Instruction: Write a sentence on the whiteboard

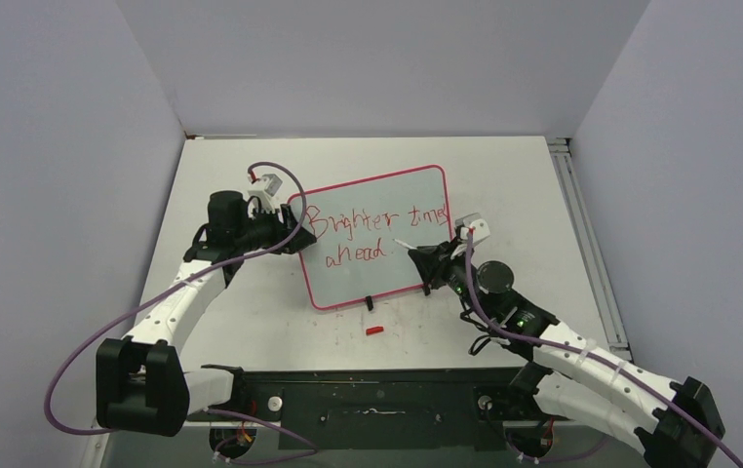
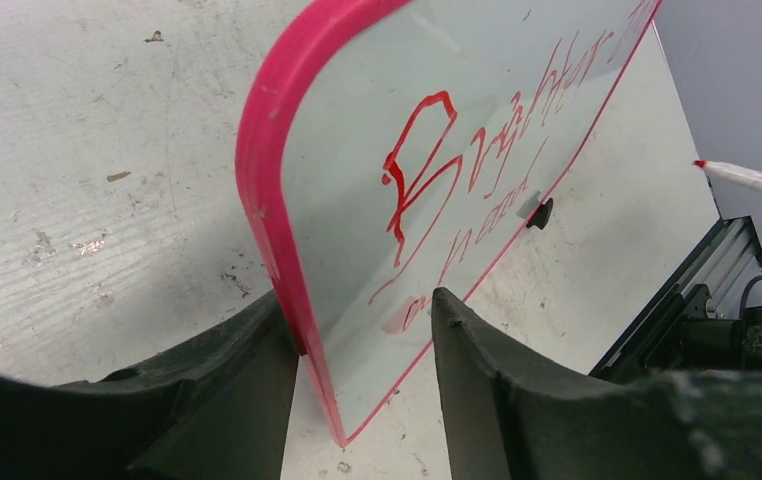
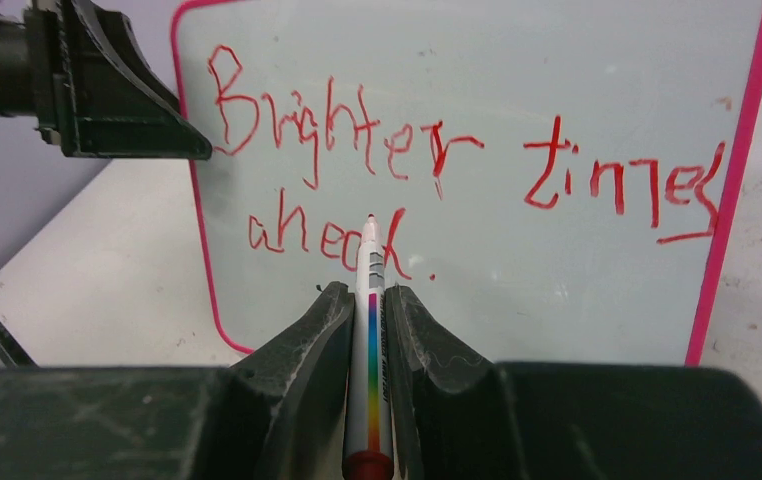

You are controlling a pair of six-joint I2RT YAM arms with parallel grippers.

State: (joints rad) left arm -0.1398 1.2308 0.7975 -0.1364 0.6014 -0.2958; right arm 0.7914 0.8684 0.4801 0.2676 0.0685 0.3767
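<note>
**Right end effector clenched on the marker, left open around the board's edge**

Your right end effector (image 3: pixel 367 295) is clenched on the marker (image 3: pixel 370 330). Its two dark fingers (image 3: pixel 307 340) press the barrel from either side. The barrel has a rainbow stripe along it, and its red tip points up at the board. In the right wrist view the tip lines up with the last letters of "ahead". The left wrist view shows the marker (image 2: pixel 752 178) standing off the face, not touching it.

Your left end effector (image 2: pixel 362 310) is partly open around the left edge of the whiteboard (image 2: pixel 357 130). One finger sits behind the pink frame and the other in front of the white face, level with the word "Brighter".

The whiteboard (image 1: pixel 377 263) stands on its lower edge on the tabletop (image 1: pixel 251 312), between your two arms, and its face is turned toward the right end effector (image 1: pixel 426 261). A small black foot (image 1: pixel 370 302) shows at the middle of its bottom frame.

The sentence (image 3: pixel 437 150) is in thin red strokes on two lines. "Brighter times" runs across the upper part, with an underline stroke at the end of "times". "ahead" sits below at the left, followed by a dot.

On the tabletop just in front of the board lies a small red object (image 1: pixel 375 331), apart from both end effectors
</note>
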